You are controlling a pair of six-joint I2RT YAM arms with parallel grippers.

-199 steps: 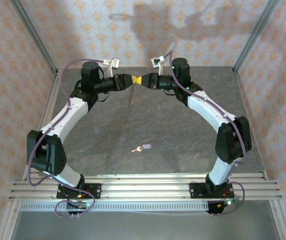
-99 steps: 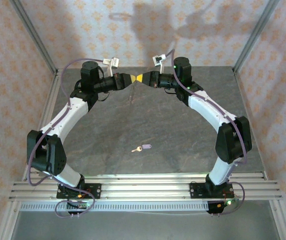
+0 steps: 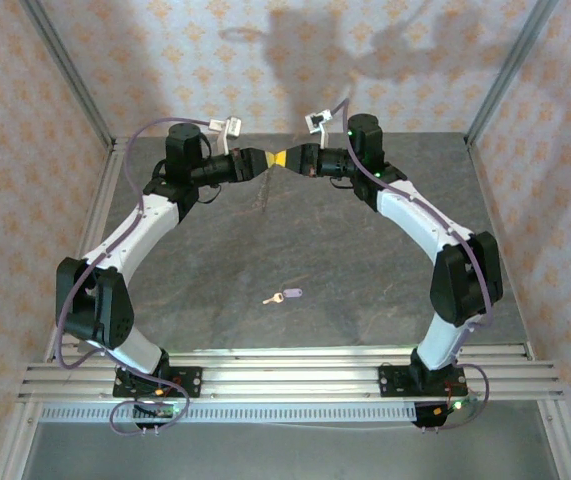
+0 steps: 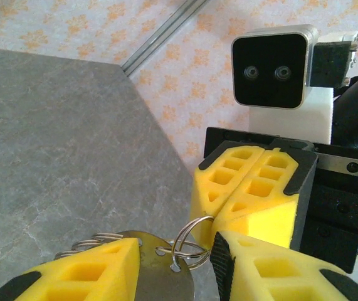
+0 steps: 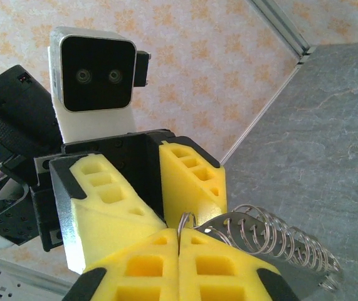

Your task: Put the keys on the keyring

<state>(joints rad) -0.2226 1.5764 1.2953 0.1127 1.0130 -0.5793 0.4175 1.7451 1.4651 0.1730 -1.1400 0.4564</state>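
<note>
My left gripper [image 3: 263, 160] and my right gripper [image 3: 289, 160] meet tip to tip above the far end of the table [image 3: 365, 290], at 12 o'clock from me, the left at 9 o'clock of the right. The keyring [image 4: 153, 276] sits between my left fingers, with its small loop pinched in my right. The key [image 3: 287, 295] lies on the table at 6 o'clock of them, well apart, between my arms.

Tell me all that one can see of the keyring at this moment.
The keyring is thin, dull metal: a flat oval plate, a row of wire loops along one edge, and a small split ring through it. It is held above the far part of the table. The left hand has the plate between its open fingers; the right hand pinches the small ring.
</note>
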